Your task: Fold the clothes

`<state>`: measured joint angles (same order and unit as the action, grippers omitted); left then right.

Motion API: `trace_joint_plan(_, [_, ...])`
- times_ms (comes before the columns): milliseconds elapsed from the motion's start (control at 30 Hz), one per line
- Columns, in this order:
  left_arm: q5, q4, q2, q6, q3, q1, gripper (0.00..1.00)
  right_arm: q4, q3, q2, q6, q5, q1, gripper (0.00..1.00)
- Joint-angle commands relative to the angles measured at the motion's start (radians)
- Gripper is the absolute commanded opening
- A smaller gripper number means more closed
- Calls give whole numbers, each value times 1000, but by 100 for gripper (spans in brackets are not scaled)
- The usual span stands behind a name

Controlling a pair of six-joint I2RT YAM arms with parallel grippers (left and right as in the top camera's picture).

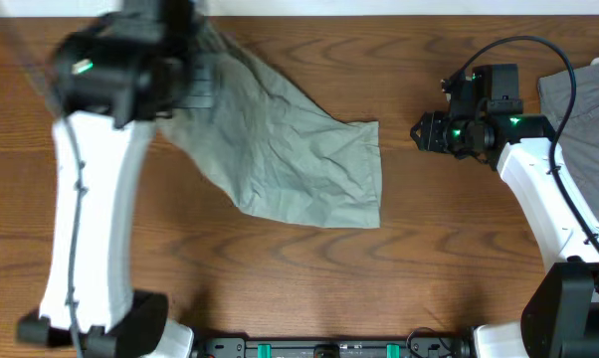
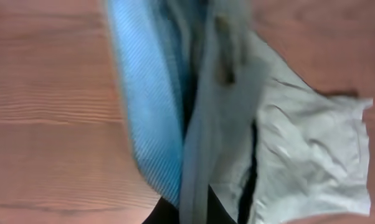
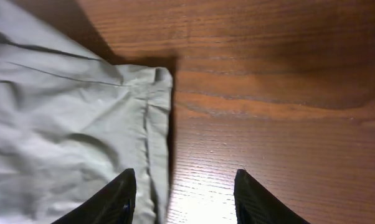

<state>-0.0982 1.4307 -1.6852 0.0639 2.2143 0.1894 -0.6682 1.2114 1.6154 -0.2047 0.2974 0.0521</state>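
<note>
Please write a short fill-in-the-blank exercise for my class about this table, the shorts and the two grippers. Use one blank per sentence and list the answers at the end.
1. The pale green shorts rest on a ___ table.
2. The left gripper is shut on the shorts, while the right gripper has its jaws ___.
3. The grey garment lies at the far ___ corner of the table.

Missing words: wooden; open; right.

1 pair shorts [image 1: 290, 159]; 1 grey garment [image 1: 593, 109]; 2 robot arms: left arm [image 1: 86, 229], right arm [image 1: 538, 184]; 1 table [image 1: 459, 268].
</note>
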Motion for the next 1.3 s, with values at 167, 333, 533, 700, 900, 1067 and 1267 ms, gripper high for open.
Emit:
trace_joint_plan(167, [91,-6,-13,-79,8,-28,6,10,4,7,-12,-3,6,49])
trace_joint_plan(333, [155,-3,-116,-61,-1,52,6,8,4,7,-12,-2,8,48])
trace_joint_plan(533, [218,9,-288,-10,-2,186,6,6,4,7,-12,-2,7,49])
trace_joint_plan(700, [214,30,-430,-6,-3,275,6,2,4,7,-11,-2,7,49])
trace_joint_plan(900, [211,30,-544,28,-3,337,6,3,4,7,-11,-3,7,49])
trace_joint_plan(1067, [210,29,-583,63,-3,389,6,5,4,7,-11,-3,7,50])
trace_joint_plan(1267, [210,19,-584,73,-3,429,31,6,4,7,-11,-2,7,50])
